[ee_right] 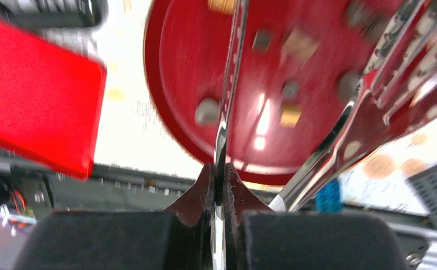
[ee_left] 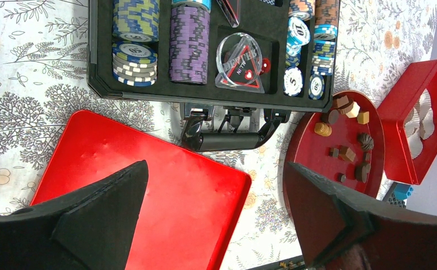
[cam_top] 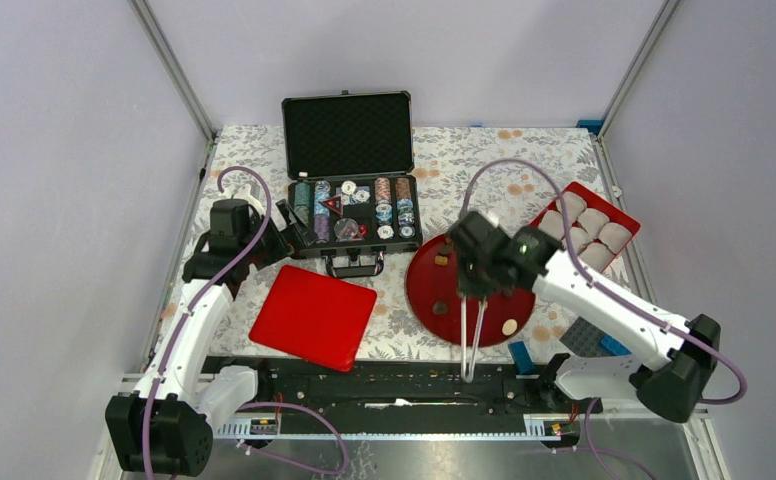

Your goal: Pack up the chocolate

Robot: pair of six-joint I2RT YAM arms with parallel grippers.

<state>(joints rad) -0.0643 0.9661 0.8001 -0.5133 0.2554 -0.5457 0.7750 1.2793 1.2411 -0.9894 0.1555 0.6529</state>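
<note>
Right wrist view: fingers clamped shut on metal tongs over the chocolate.
The right gripper pinches one arm of the tongs between its tips, and the other arm splays off to one side. The chocolate pieces lie scattered on a round red plate just beyond the fingertips, on both sides of the pinched arm. The left gripper hangs with fingers spread wide, a red lid below and between them and the poker chip case ahead.

Left arm and right arm: white shells, black joints, lilac cables. Left claw and right claw: matte black wedges.
</note>
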